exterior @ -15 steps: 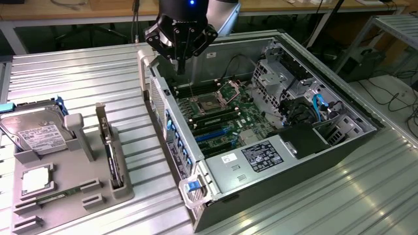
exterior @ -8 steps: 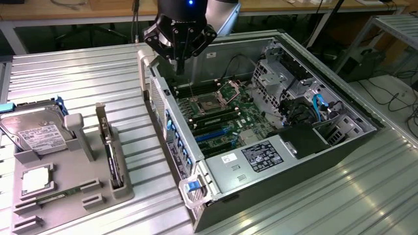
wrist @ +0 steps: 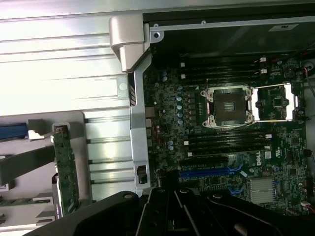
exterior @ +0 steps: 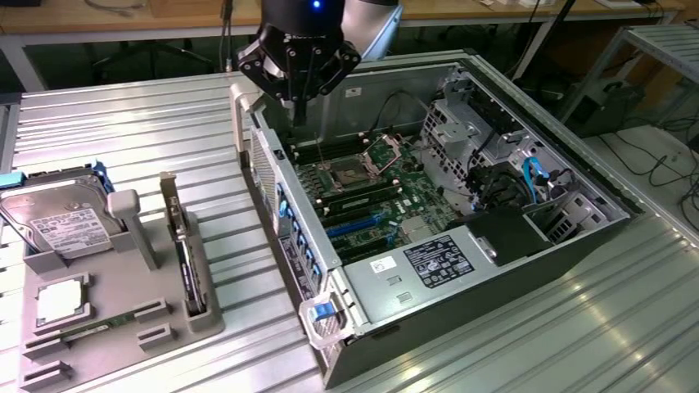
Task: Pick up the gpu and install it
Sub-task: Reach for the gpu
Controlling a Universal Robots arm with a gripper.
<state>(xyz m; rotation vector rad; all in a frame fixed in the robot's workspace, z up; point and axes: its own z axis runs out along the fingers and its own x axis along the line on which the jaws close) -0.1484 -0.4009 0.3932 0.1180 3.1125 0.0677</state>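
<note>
Above case [exterior: 260, 160]: end effector [exterior: 297, 110] | gpu [exterior: 183, 254] upright in holder [exterior: 120, 315] | board [wrist: 167, 98]: DELL

An open black-and-silver computer tower case [exterior: 480, 299] is lying on its side on a ribbed bare-metal table [exterior: 131, 123]. Its green motherboard [exterior: 361, 180] is facing up, showing a square metal-framed processor socket [wrist: 229, 105]. At the exterior view's left, a grey plastic holder block [exterior: 120, 295] is cradling a tilted silver hard drive with a white label [exterior: 60, 225]. It is also holding a flat square silver processor chip [exterior: 60, 296].
</note>
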